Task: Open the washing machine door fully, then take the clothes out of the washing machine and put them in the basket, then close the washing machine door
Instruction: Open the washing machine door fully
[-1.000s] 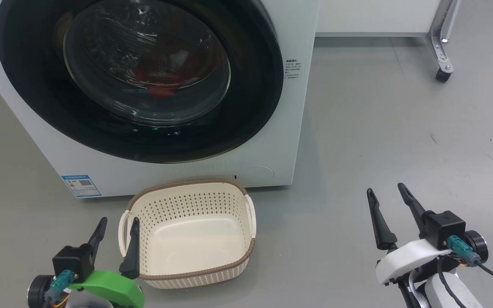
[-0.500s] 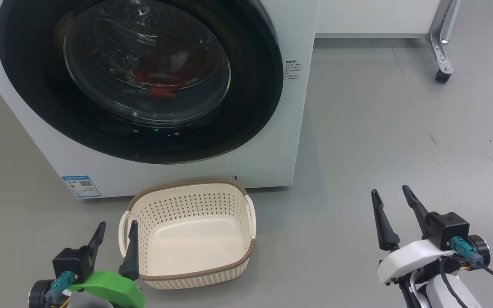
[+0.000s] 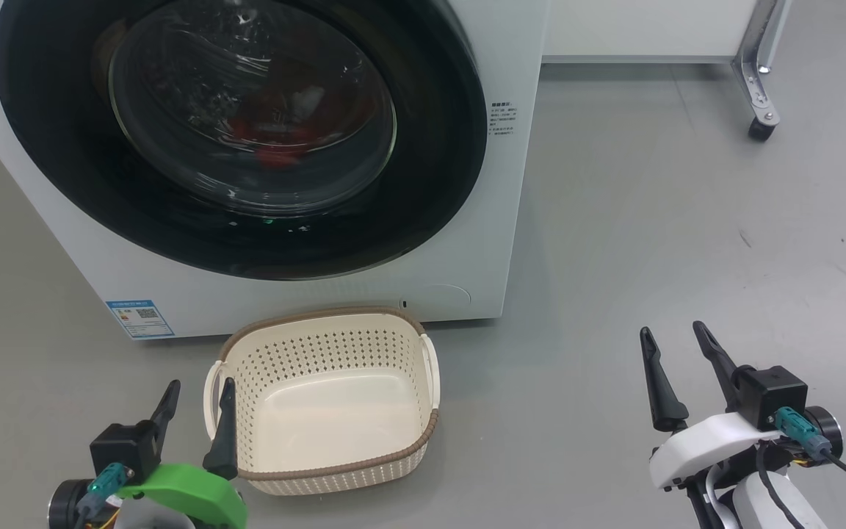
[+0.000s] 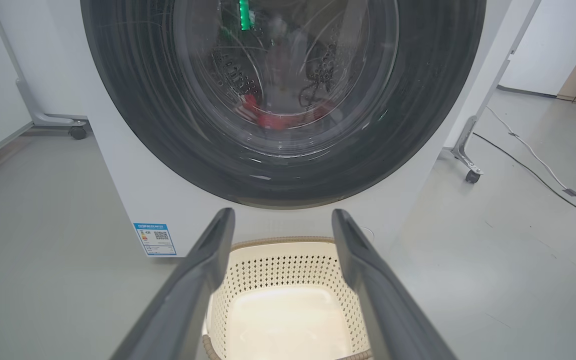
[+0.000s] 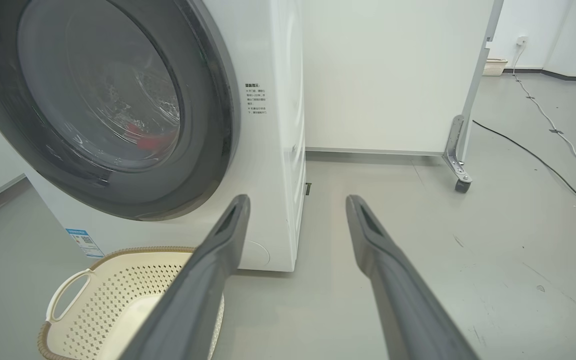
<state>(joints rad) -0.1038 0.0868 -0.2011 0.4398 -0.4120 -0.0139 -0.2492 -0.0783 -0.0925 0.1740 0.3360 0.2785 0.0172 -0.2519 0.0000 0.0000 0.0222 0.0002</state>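
Slightly lower in the head view than a second ago, the right tool [image 3: 671, 328] has also drifted a touch to the right, and the left tool [image 3: 201, 382] has dipped a little too; nothing else has shifted. The right tool's two dark fingers stand apart over the bare grey floor [image 3: 614, 242], holding nothing. The left tool is likewise spread and empty, at the left side of the basket [image 3: 324, 314], with one finger crossing the left handle in the head view. Whether it touches cannot be told. The basket sits upright and empty on the floor, just in front of the washing machine [image 3: 460, 242]. A blue label [image 3: 139, 318] marks the machine's lower left corner. The washing machine door [image 3: 63, 169] lies closed against the machine's front. Behind its glass, the clothes [image 3: 276, 156] show as a red heap low in the drum. Beyond, to the right, a castered metal leg [image 3: 759, 110] stands on the floor.
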